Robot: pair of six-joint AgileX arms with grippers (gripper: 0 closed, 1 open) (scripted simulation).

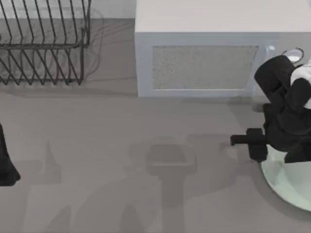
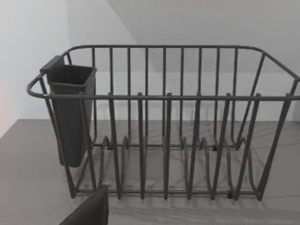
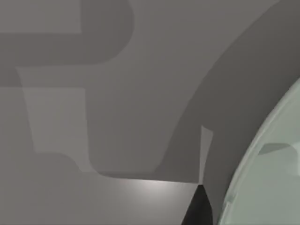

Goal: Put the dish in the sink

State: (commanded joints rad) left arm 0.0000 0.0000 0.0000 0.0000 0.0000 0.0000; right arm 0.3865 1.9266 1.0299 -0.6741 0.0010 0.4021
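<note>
Place of the plate: the plate (image 1: 286,182) is at the right gripper, up off the grey tabletop (image 1: 121,121), at about 4 o'clock in the top view, running off the right edge, its upper part hidden under the right arm.
Plate look: pale mint-green, round, smooth and glossy, with a shallow raised rim; the right wrist view shows the curved rim (image 3: 262,154) and a soft reflection on its face.
Right gripper: the right gripper (image 1: 243,141), black and blocky, hangs at about 3 o'clock at the plate's left edge, pointing toward the middle of the tabletop.
Right jaws: I cannot tell whether they are apart or together; a single dark tip (image 3: 199,208) shows just beside the plate's rim.
Left gripper: the left arm (image 1: 6,162) sits parked at 9 o'clock at the left edge; a dark corner of it (image 2: 91,211) shows in the left wrist view, and the state of its jaws cannot be told.
Dish rack: the black wire rack (image 1: 43,43) stands at 10 o'clock, thin upright bars and looped plate slots, with a dark square cup (image 2: 70,117) hung on one corner.
Microwave: the grey-white box (image 1: 204,53) stands at 1 o'clock, with a speckled door panel and a round knob (image 1: 293,54) partly behind the right arm.
Tabletop: matte grey, crossed by soft arm shadows.
</note>
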